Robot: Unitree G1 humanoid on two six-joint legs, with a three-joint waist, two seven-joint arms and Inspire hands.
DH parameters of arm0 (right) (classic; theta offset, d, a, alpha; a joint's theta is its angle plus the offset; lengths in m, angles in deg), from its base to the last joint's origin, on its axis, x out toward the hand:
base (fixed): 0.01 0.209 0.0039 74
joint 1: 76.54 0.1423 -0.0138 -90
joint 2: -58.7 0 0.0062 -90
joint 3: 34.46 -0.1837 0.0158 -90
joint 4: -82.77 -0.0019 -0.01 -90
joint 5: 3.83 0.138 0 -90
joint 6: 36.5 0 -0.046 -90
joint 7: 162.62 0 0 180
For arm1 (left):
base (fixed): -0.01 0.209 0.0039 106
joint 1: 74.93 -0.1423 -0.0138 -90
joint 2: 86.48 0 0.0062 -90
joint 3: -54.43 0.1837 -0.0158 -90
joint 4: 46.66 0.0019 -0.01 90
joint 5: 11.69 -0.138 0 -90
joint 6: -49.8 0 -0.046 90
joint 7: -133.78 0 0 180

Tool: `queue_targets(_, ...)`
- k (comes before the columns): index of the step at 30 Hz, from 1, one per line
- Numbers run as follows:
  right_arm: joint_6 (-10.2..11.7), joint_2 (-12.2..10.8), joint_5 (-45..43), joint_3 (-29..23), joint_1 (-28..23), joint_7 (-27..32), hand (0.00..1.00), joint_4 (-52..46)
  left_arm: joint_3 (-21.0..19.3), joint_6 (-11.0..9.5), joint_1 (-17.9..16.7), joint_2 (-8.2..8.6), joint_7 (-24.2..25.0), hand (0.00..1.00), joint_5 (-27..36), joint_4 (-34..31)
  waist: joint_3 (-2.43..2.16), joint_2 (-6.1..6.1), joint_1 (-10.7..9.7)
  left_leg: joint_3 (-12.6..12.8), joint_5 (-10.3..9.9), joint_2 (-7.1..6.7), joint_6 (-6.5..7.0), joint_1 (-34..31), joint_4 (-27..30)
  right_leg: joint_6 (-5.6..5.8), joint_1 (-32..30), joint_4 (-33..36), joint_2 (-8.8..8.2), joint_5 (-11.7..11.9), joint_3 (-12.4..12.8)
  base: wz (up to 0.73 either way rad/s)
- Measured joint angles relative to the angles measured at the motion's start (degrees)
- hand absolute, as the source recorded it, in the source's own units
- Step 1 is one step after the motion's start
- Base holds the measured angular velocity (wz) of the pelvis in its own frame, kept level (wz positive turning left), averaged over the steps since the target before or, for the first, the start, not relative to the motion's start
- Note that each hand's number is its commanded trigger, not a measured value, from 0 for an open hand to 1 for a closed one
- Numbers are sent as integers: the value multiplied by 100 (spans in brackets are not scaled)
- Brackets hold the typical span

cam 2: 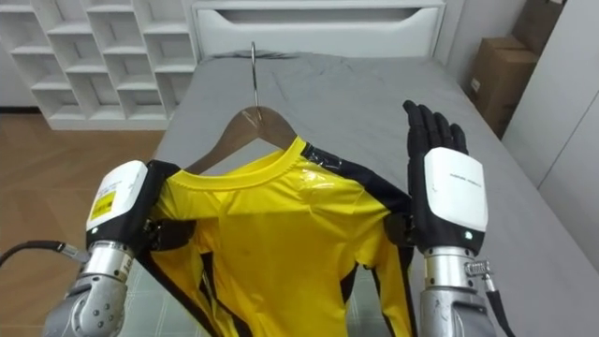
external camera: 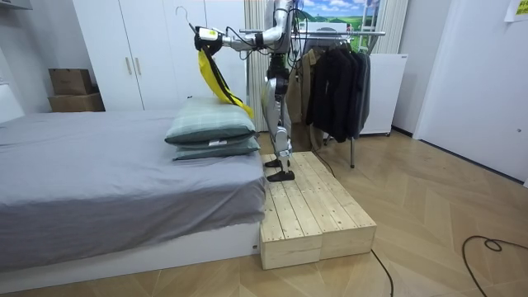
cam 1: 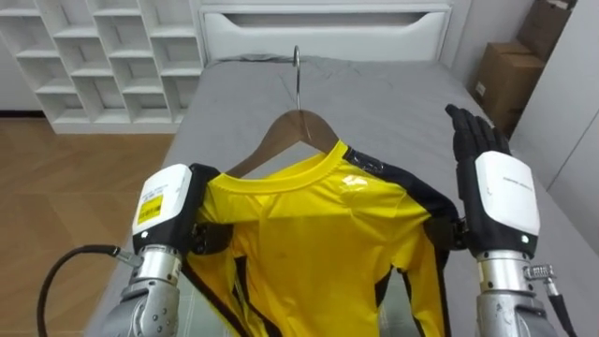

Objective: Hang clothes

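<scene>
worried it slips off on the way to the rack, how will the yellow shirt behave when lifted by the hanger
Probably floppy: the yellow shirt drapes in folds between the left hand and right hand. Its glossy fabric looks slippery, and one arm of the wooden hanger sticks out bare, so tilting may let it slide off.

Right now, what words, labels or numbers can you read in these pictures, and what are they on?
Nothing is legible.
Yellow sticker on the left hand: print too small.
Small lettering on the right hand: blurred.
White label on the cardboard box: too small.
</scene>
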Motion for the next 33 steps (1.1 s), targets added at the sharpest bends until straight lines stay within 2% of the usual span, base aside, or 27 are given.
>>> queue_targets(12,-5,-2,139,389,118,176,0,4,34,8,0,70,-157,100,-8,-72,4,22,32,3,0,-3,0,-25,9,-2,-17,-1,0,1,-18,0)
queue_targets(26,-14,-5,152,570,198,183,0,80,77,28,-11,82,-230,100,-10,-162,12,40,101,0,0,-5,0,-20,8,-1,-1,-12,-4,1,-16,0)
queue_targets(33,-43,-65,399,578,343,184,0,372,107,136,-11,168,-183,100,-330,-183,14,35,106,-8,0,-4,0,-42,0,-1,-2,-8,-1,1,-9,0)
